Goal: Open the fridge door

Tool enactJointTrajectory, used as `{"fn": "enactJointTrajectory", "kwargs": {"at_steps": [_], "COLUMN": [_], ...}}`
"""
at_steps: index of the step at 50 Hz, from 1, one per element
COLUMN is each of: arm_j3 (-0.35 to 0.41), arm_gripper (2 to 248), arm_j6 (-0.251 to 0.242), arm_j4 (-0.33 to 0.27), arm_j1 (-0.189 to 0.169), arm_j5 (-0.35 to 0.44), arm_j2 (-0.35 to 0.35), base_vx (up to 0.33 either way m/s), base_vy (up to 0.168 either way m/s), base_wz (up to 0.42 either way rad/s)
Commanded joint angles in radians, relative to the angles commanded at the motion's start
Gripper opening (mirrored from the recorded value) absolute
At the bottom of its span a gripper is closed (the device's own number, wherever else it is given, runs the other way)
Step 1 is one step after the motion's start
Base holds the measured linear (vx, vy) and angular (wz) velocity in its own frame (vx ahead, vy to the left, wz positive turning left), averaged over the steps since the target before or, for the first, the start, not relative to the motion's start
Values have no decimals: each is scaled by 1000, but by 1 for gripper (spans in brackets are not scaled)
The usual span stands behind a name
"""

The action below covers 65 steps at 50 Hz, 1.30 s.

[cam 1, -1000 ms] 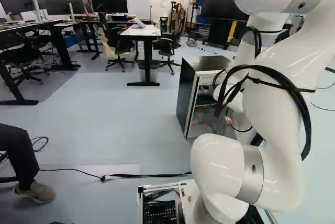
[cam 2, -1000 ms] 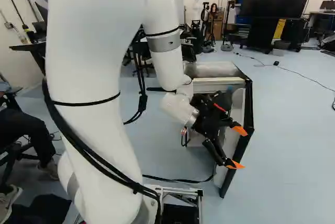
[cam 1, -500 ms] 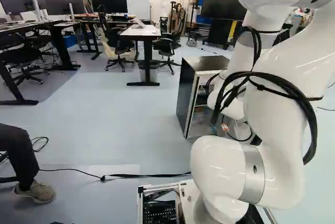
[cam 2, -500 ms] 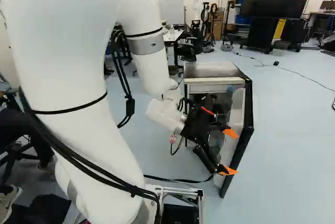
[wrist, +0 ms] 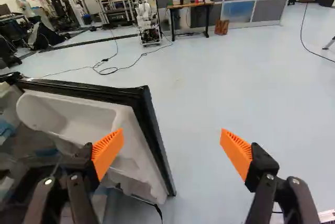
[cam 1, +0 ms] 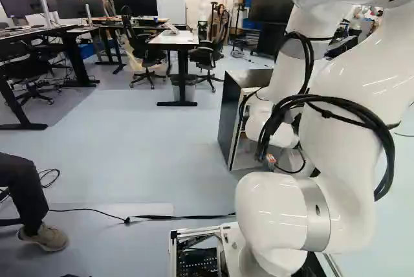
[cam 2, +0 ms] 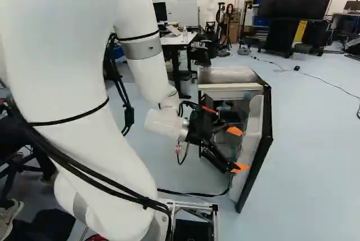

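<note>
So the fridge (cam 2: 225, 75) is sitting ahead of the base, and its door (cam 2: 259, 159) is already standing well ajar on the right, swinging out toward the near side. The tool (wrist: 172, 152) is hovering by the door's inner side, fingers spread wide, gripping nothing. Looks like it's finishing the opening; next is probably nudging the door further right, or just backing off.

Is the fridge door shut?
No, the fridge door stands swung open, with the white shelf on its inside showing.
</note>
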Motion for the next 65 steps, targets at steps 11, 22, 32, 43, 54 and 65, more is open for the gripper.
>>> {"fn": "enactJointTrajectory", "kwargs": {"at_steps": [11, 22, 32, 43, 54, 65], "arm_j3": [-58, -127, -194, -263, -326, -389], "arm_gripper": [247, 247, 247, 247, 247, 247], "arm_j6": [0, 0, 0, 0, 0, 0], "arm_j4": [-2, -2, -2, -2, -2, -2], "arm_j1": [0, -16, -45, -88, -131, -172], "arm_j5": [1, 1, 0, -12, -38, -71], "arm_j2": [-45, -95, -143, -191, -233, -275], "base_vx": [0, 0, 0, 0, 0, 0], "base_vy": [0, 0, 0, 0, 0, 0], "base_wz": [0, 0, 0, 0, 0, 0]}}
